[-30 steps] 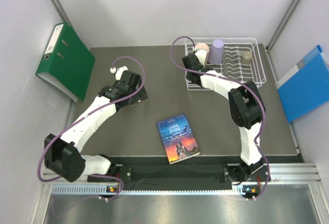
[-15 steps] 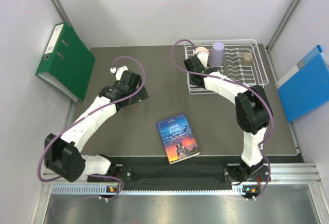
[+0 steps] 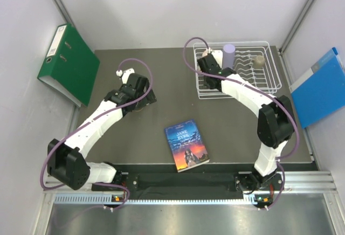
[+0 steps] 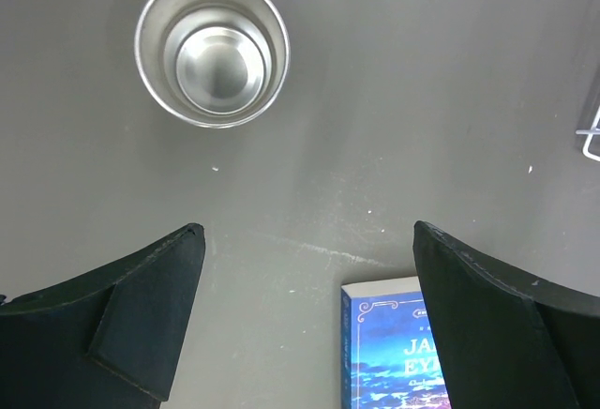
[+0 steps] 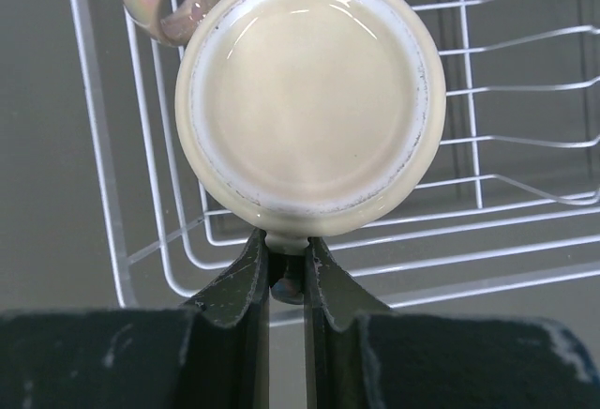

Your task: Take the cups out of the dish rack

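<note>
White walls close in a dark grey table [image 3: 161, 84], and at its far left a green binder [image 3: 67, 62] leans against the wall. Next to it my left arm reaches over the table. The left gripper [image 4: 305, 240] has its jaws spread wide with nothing between them, only table and a corner of a book below. In the left wrist view a steel cup [image 4: 212, 48] stands upright, mouth up, on the table just beyond the fingers and apart from them. Near the middle of the front edge lies a paperback book [image 3: 187, 145], and its corner shows under the open fingers. Further right, the right gripper [image 5: 286, 249] is over the near left corner of the dish rack [image 3: 267, 81]. Its jaws are closed narrow on the handle of the cream mug [image 5: 309, 99], whose base faces the wrist camera with the handle of another, pink mug at the upper left. I cannot tell if the mug touches the wires. Inside the rack, along its back side, the lilac tumbler [image 3: 229, 54] stands just beside the gripper. The beige-olive mug [image 3: 259, 61] sits more to the right, apart from the tumbler. At the far right, off the table, a blue folder [image 3: 318, 87] rests against the wall.
</note>
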### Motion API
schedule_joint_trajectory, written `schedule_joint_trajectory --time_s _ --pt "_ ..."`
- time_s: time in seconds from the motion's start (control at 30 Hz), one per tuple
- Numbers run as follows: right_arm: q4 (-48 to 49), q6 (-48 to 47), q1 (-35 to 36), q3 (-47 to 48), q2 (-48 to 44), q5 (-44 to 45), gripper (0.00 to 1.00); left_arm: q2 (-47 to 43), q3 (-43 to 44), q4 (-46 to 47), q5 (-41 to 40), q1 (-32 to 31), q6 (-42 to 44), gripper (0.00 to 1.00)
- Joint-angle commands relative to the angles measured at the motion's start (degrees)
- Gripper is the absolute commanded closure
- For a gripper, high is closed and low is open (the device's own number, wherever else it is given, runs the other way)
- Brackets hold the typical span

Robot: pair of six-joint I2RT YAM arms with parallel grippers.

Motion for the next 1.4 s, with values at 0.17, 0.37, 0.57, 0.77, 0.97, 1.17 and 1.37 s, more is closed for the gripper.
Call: schedule_joint_trajectory --time_s 0.17,0.37,0.57,0.77,0.97,1.17,1.37 --pt "5.66 0.48 -2.8 1.81 -14.48 -5.19 1.0 1.92 2.52 4.6 2.32 -0.2 -0.65 0.04" --pt "15.14 5.31 -10.35 -6.79 -24.67 -26.07 1.0 2.54 3.14 9.06 6.0 -0.2 -0.39 0.04" --pt "30.35 13.31 -17.48 -16.73 -31.36 -48.78 1.0 1.22 3.14 19.79 13.73 -0.02 -0.83 0.03" --pt "42.48 20.77 -19.94 -23.85 -34.79 -58.02 1.0 2.01 3.93 29.64 22.27 0.15 -4.78 0.03" --pt "62.33 35.26 -22.14 -33.95 -35.76 -65.76 1.0 3.77 0.25 45.61 33.6 2.61 -14.61 0.08" --pt "89.48 54.52 -22.14 -41.33 -32.43 -68.93 1.0 4.64 -8.01 68.0 41.42 4.2 -26.74 0.02" --pt "88.55 52.7 -21.62 -41.79 -33.38 -69.64 1.0 6.49 -8.73 74.03 43.1 4.11 -31.85 0.03"
